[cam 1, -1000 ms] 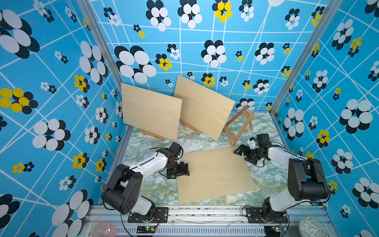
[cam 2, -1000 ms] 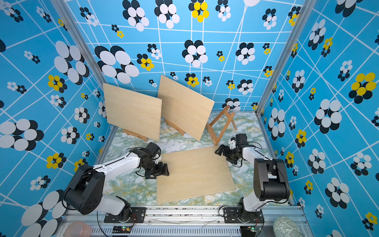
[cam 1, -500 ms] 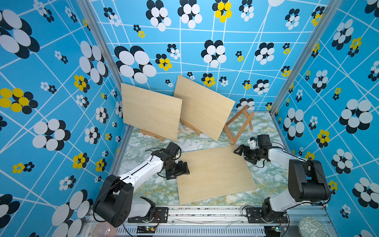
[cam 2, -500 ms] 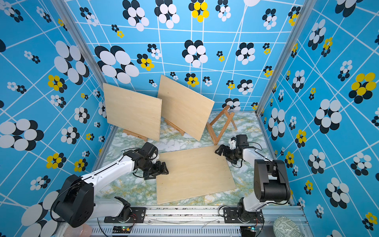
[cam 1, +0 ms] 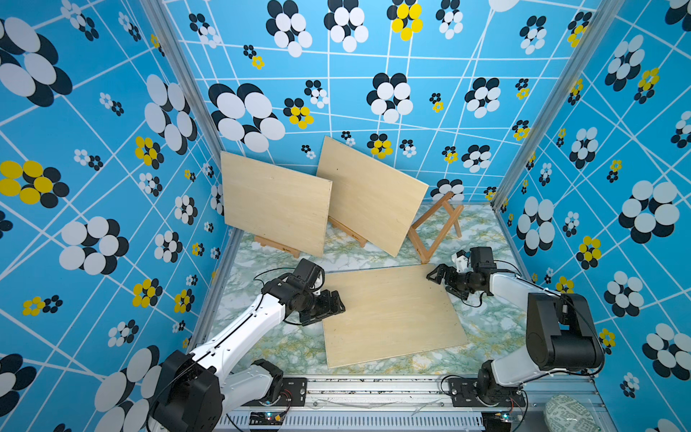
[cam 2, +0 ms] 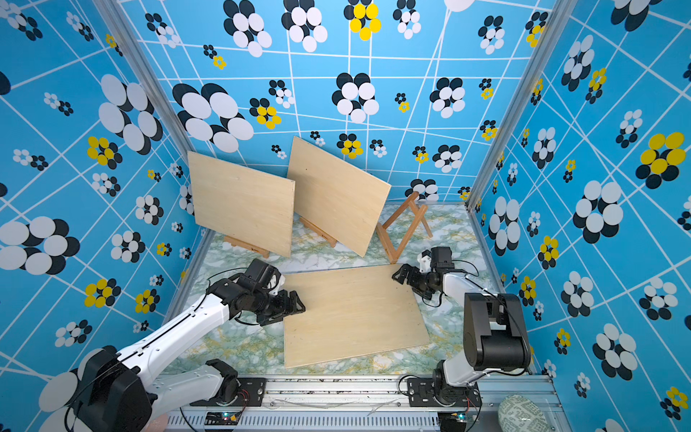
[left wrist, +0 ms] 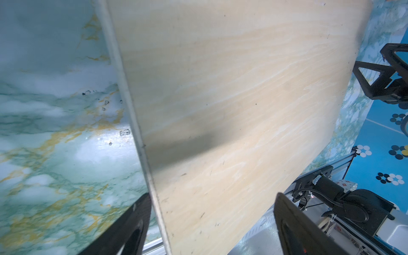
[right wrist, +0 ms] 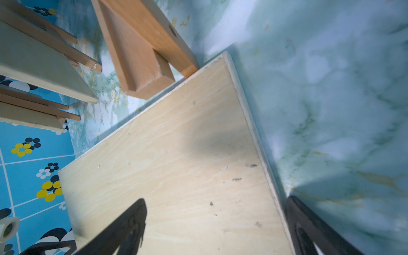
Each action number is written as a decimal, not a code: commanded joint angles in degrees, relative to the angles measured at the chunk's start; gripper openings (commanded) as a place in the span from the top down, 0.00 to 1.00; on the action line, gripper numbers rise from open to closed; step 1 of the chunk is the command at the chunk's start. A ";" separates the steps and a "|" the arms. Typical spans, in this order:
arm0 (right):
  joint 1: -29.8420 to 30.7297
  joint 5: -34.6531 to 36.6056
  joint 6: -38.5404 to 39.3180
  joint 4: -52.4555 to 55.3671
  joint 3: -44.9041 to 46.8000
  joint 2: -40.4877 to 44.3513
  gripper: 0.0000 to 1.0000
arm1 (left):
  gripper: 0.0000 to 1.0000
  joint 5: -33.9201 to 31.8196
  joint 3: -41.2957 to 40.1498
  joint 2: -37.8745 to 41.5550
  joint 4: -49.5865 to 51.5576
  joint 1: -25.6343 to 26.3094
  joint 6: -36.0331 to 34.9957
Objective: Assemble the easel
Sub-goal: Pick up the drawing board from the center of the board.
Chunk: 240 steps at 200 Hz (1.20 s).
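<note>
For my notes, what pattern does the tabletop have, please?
The tabletop is green-white marble, yellow-veined; left wrist view shows it best.

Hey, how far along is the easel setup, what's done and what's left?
Done: the back-left board and the middle board stand on their easels. In hand: the left gripper and right gripper sit open at opposite edges of the flat board, the left one raised, the right one's fingers straddling its rim, nothing gripped yet. Left: lifting it onto the empty easel.
</note>
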State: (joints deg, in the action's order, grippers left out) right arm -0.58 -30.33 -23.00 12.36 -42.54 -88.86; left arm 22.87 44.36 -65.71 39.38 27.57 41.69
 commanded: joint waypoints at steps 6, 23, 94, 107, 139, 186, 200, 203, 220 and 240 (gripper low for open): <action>3.73 -18.30 -5.17 12.92 5.19 -2.63 0.01 | 0.13 15.87 4.63 2.81 -22.59 4.21 1.01; 3.70 -18.36 -5.20 12.94 5.54 -2.42 0.01 | 0.12 15.33 5.69 3.63 -22.01 4.77 1.22; 4.04 -18.69 -5.81 12.90 6.29 -0.94 0.01 | 0.13 12.83 9.36 5.38 -20.34 7.81 1.58; 4.09 -18.87 -6.04 12.81 6.38 -0.64 0.01 | 0.13 12.37 10.16 5.58 -19.97 8.20 1.53; 4.04 -19.19 -6.44 12.67 6.64 0.16 0.01 | 0.13 11.42 12.22 6.14 -19.78 9.03 1.81; 4.09 -19.56 -7.09 12.33 7.27 0.87 0.01 | 0.12 10.18 13.99 7.55 -19.34 9.77 2.08; 4.09 -19.75 -7.25 12.23 7.46 1.06 0.01 | 0.13 9.99 14.57 7.79 -19.07 9.76 2.00; 4.09 -19.77 -7.23 12.25 7.52 1.13 0.01 | 0.13 10.00 14.76 7.76 -19.01 9.76 1.95; 4.04 -19.85 -7.52 12.15 7.57 1.57 0.01 | 0.12 9.74 16.01 7.79 -18.72 9.70 1.64; 4.09 -20.04 -7.76 12.19 7.62 2.04 0.01 | 0.12 9.60 16.69 7.87 -19.32 9.76 1.81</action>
State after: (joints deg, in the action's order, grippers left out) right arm -0.58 -29.98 -23.44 8.05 -39.13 -86.19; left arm 19.73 57.95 -56.84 44.56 34.52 44.51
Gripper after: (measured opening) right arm 0.992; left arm 0.879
